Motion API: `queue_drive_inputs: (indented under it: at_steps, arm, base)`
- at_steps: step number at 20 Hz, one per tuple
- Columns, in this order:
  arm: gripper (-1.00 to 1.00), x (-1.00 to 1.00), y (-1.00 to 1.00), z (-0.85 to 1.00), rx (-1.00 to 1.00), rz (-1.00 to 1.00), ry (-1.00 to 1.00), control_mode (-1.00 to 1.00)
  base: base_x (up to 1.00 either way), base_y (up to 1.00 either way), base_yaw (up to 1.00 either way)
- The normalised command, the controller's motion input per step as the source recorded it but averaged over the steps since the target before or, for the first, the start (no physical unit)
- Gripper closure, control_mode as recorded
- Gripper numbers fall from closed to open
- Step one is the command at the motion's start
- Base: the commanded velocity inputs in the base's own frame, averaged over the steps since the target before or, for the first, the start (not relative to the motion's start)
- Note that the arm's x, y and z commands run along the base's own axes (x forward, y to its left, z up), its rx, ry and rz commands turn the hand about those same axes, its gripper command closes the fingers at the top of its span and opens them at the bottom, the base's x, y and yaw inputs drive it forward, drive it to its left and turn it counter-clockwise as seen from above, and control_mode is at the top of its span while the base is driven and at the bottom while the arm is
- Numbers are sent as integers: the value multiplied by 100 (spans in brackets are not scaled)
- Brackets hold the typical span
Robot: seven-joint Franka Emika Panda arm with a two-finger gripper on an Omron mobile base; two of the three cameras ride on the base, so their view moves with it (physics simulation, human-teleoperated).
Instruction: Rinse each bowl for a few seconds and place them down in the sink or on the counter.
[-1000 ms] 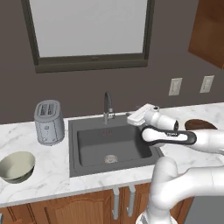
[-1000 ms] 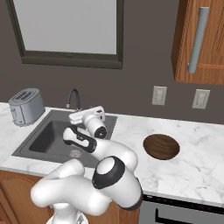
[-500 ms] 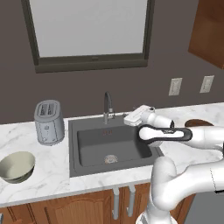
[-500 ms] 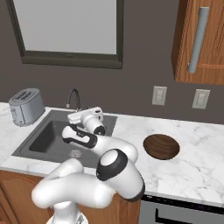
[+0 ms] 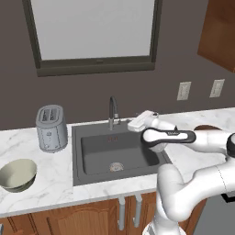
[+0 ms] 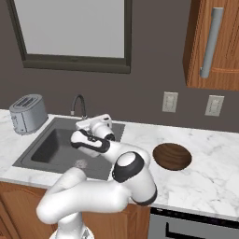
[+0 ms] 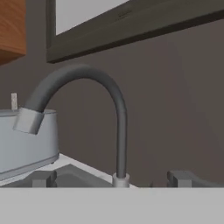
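The gripper [image 5: 137, 124] hangs mid-frame over the sink [image 5: 92, 170], close to the arched faucet [image 5: 112, 110], jaws spread wide and holding nothing. The cream-green bowl [image 5: 17, 175] sits on the counter [image 5: 55, 181] at lower left; the brown bowl [image 6: 172, 156] rests right of centre in the right base view.

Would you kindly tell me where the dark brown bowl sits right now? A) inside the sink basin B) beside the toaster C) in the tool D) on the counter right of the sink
D: the dark brown bowl rests on the marble counter, right of the sink.
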Motion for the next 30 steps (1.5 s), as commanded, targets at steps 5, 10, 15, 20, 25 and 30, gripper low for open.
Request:
queue_drive_inputs:
  at_steps: [5, 10, 15, 20, 25, 30]
  arm:
    - [-100, 36, 0, -8, 0, 0, -2, -100]
    - [-100, 25, 0, -18, 1, 0, 0, -100]
    - [-100, 27, 0, -22, 2, 0, 0, -100]
    - [-100, 31, 0, -8, 2, 0, 0, -100]
    - [-100, 32, 0, -7, 3, 0, 0, -100]
    - [-100, 32, 0, -12, 3, 0, 0, -100]
  base:
    - [0, 0, 0]
    - [0, 0, 0]
    - [0, 0, 0]
    - [0, 0, 0]
    - [0, 0, 0]
    - [0, 0, 0]
